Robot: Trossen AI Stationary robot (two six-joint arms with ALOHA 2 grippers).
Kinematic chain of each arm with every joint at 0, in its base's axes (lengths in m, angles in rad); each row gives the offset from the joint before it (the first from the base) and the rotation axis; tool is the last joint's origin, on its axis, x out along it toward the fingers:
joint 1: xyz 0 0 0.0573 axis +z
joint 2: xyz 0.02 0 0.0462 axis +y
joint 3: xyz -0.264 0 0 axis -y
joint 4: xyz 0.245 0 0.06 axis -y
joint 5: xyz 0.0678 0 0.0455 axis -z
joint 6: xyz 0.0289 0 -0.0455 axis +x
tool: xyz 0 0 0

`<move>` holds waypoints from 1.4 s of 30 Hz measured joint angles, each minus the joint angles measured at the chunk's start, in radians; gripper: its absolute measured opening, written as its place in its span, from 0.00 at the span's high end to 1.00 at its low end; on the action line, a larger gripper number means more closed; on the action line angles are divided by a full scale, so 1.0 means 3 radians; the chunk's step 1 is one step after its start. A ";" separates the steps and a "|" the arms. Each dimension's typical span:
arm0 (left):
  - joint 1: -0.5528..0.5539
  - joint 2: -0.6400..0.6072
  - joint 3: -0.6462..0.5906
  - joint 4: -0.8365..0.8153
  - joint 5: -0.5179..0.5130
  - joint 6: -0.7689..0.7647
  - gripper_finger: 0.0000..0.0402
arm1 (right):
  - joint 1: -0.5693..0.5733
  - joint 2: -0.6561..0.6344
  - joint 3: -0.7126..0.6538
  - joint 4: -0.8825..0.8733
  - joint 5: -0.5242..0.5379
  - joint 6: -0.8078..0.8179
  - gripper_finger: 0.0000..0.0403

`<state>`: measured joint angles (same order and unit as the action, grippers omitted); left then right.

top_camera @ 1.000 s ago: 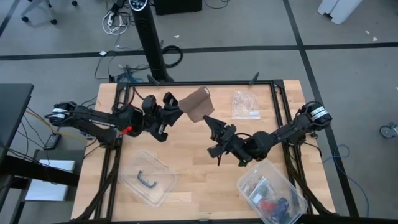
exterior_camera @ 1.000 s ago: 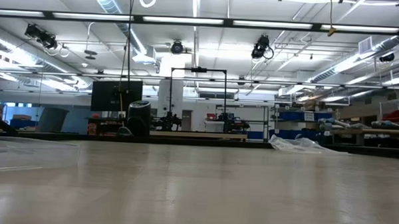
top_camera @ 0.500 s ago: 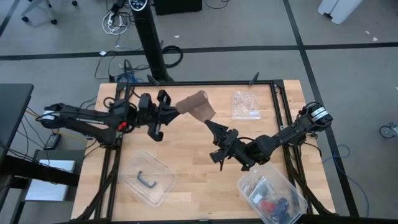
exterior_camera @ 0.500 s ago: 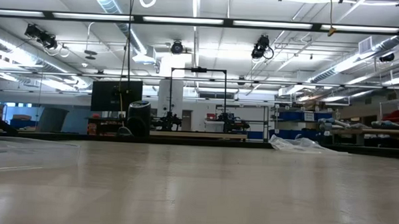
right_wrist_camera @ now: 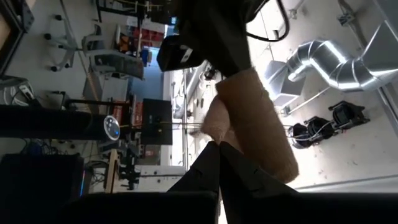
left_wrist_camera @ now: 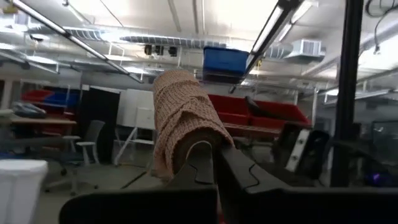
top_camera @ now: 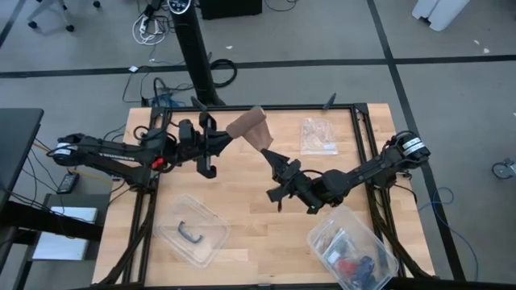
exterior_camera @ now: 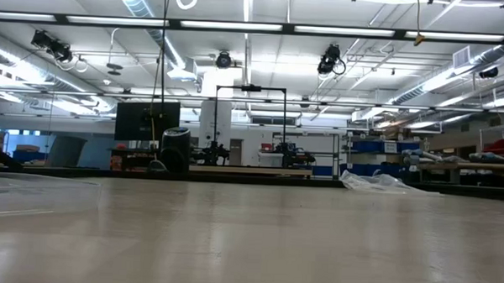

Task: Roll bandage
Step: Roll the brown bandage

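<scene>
Bandage (top_camera: 250, 129): a brown knitted strip held up above the table (top_camera: 242, 217), spanning from the left gripper to the right gripper; it sits just left of the clear bag. It looks narrower and more gathered than half a second ago, when it spread wider and flatter.
Left gripper (top_camera: 219, 138): fingers pressed together on the bandage's left end; in the left wrist view the rolled fabric (left_wrist_camera: 180, 118) sticks out ahead of the closed fingertips (left_wrist_camera: 208, 165). The arm has moved slightly toward the table's back edge since the earlier frame.
Right gripper (top_camera: 269, 155): fingers pinched shut on the bandage's lower right end; the right wrist view shows the strip (right_wrist_camera: 255, 124) running up from the closed tips (right_wrist_camera: 217, 163). It has hardly moved, below and left of the bag.
Clear bag (top_camera: 318, 135): flat on the table's far right part, unchanged.
Tub (top_camera: 192, 230): clear, with a black handle, near the front edge, well left of the bag, unchanged.
Bin (top_camera: 351, 250): clear, with mixed contents, at the front right corner, below the bag, unchanged.
Low view: tabletop with the clear bag and the tub's edge on it, and the room beyond, same as before.
</scene>
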<state>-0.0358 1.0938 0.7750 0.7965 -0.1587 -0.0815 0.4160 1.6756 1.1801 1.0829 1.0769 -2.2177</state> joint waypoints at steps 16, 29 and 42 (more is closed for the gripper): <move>-0.0105 0.0042 0.0000 -0.0011 -0.0293 0.0338 1.00 | -0.0019 0.0000 0.0000 0.0026 -0.0008 -0.0005 1.00; -0.0106 0.0196 0.0004 -0.0460 -0.0369 0.0349 1.00 | -0.0019 0.0000 0.0000 0.0025 -0.0018 -0.0036 1.00; -0.0378 0.0303 0.0003 -0.0766 -0.0336 0.0345 1.00 | -0.0026 0.0000 0.0000 0.0017 0.0038 -0.0001 0.99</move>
<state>-0.1491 1.1847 0.7759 0.5668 -0.2595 0.0221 0.4084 1.6756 1.1801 1.0879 1.0882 -2.2181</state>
